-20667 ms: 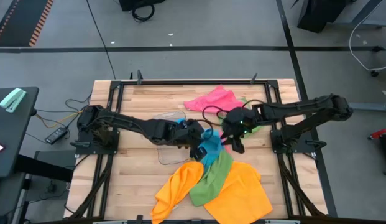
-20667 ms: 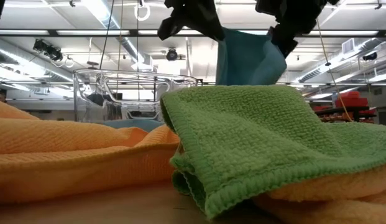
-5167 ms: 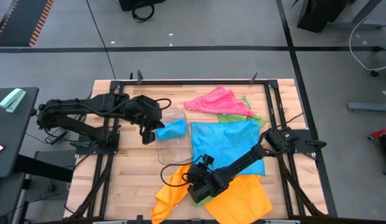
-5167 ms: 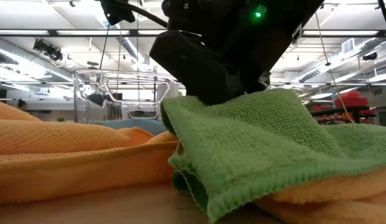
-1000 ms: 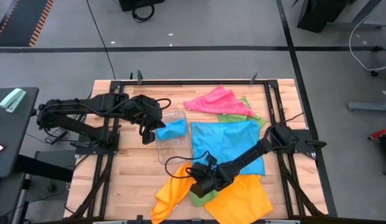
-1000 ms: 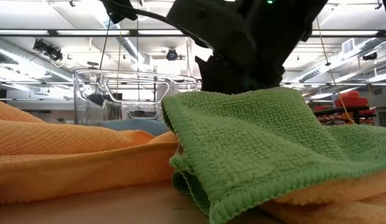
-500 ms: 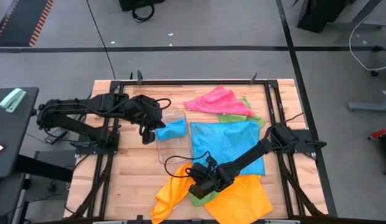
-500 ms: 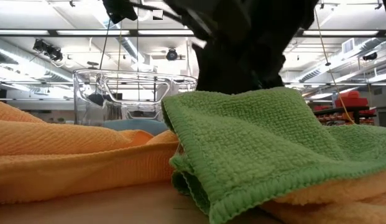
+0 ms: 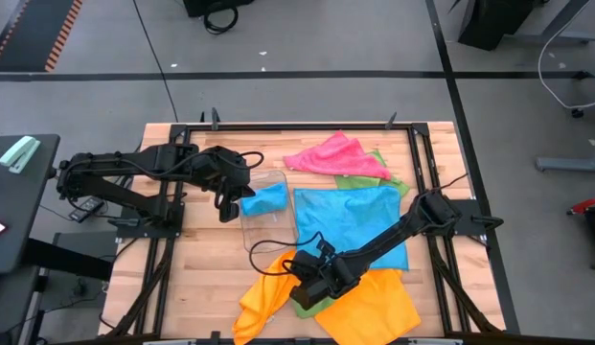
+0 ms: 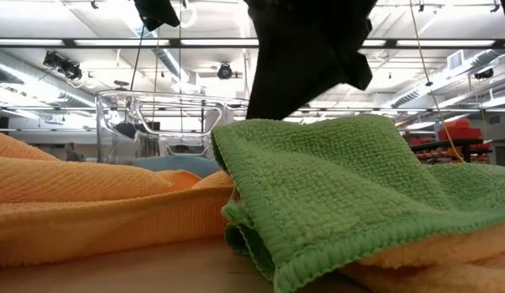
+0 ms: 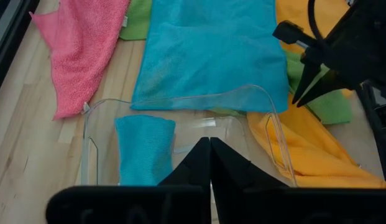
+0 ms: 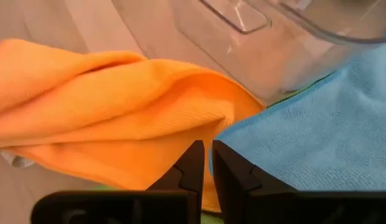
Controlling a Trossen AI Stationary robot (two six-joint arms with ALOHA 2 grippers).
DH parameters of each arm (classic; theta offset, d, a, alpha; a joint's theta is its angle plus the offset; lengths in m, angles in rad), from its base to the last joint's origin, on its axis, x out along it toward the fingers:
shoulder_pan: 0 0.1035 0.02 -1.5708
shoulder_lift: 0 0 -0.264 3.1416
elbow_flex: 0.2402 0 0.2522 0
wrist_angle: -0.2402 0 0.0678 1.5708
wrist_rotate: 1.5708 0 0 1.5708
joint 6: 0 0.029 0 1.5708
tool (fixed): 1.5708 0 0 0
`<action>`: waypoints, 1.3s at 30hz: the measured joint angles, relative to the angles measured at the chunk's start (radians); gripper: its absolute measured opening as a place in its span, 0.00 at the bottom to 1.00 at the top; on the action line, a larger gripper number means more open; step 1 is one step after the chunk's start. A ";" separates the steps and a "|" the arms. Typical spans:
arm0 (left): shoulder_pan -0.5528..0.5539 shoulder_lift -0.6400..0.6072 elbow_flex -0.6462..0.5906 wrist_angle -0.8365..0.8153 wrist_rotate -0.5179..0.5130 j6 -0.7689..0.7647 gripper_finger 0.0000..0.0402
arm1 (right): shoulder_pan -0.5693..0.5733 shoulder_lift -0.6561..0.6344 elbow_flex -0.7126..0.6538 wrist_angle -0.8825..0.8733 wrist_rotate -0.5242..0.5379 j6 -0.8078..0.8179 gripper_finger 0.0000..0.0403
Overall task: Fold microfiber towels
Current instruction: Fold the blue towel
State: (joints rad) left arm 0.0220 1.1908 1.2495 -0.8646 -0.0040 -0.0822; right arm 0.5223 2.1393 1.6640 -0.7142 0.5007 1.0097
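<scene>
From above I see the sky-blue towel [image 9: 353, 223] spread flat mid-surface, pink towel [image 9: 333, 155] crumpled behind it, orange towels [image 9: 374, 305] heaped in front. My right end effector [image 9: 307, 284] hovers empty over the towels. At table height, the green towel's folded looped edge fills the foreground. My left end effector [image 11: 209, 163], clenched empty, hovers over the clear tray [image 11: 267, 124].
</scene>
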 joint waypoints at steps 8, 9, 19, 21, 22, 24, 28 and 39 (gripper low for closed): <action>0.000 0.000 0.000 0.000 0.000 0.016 0.06 | 0.000 0.002 -0.033 0.009 0.003 -0.011 0.13; 0.000 0.000 0.000 0.000 0.000 0.016 0.06 | 0.000 0.002 -0.034 0.013 0.003 -0.010 0.15; 0.000 0.000 0.000 0.000 0.000 0.016 0.03 | -0.005 0.001 -0.053 0.079 0.010 -0.018 0.34; 0.000 0.000 0.000 0.000 0.000 0.016 0.05 | -0.005 0.001 -0.054 0.083 0.024 -0.019 0.35; 0.000 0.000 0.000 0.000 0.000 0.016 0.06 | -0.005 0.001 -0.064 0.099 0.027 -0.023 0.35; 0.000 0.000 0.000 0.000 0.000 0.016 0.06 | -0.005 0.001 -0.090 0.128 0.027 -0.025 0.34; 0.000 0.000 0.000 0.000 0.000 0.016 0.03 | -0.005 0.001 -0.132 0.207 0.026 -0.011 0.31; 0.000 0.000 0.000 0.000 0.000 0.016 0.07 | -0.027 0.001 -0.145 0.210 0.047 -0.031 0.21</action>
State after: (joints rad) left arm 0.0223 1.1908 1.2497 -0.8642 -0.0040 -0.0662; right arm 0.4955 2.1407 1.5188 -0.5047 0.5475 0.9787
